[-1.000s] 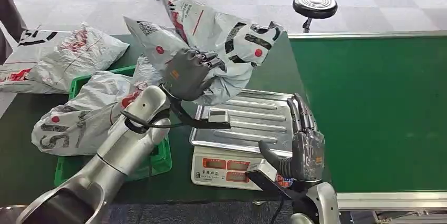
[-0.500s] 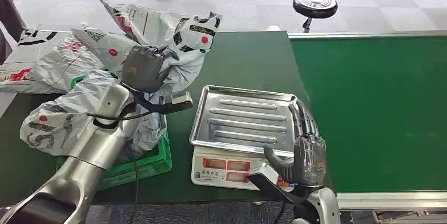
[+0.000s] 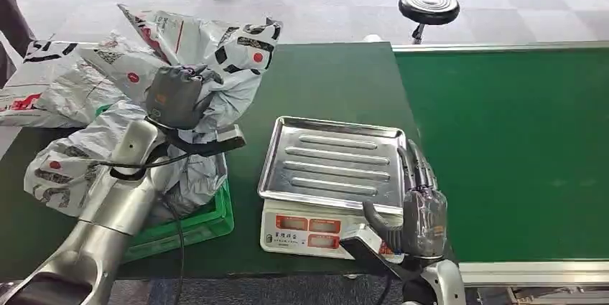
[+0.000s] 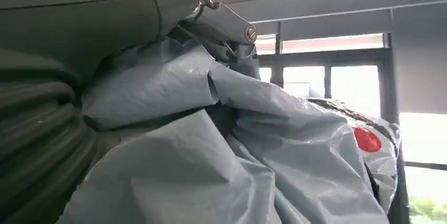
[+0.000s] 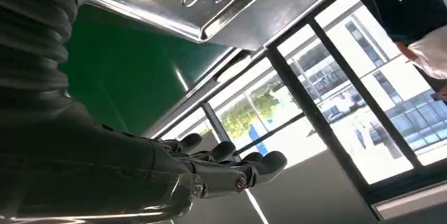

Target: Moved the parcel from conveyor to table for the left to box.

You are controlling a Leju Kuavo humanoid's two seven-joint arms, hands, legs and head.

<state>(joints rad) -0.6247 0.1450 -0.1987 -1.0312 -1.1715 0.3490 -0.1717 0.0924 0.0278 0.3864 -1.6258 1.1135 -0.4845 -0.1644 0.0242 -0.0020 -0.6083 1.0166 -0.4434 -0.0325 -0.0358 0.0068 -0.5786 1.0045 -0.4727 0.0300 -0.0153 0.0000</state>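
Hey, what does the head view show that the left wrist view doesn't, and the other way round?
Head view alone: the green crate with another parcel in it, the scale with its steel tray, the green conveyor, and the right hand, open, beside the scale. Left wrist view alone: windows behind the bag. Both: the left hand gripping the grey parcel with red dots.

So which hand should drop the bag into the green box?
The left hand. It already grips the grey bag right above the green box, while the right hand waits empty beside the scale.
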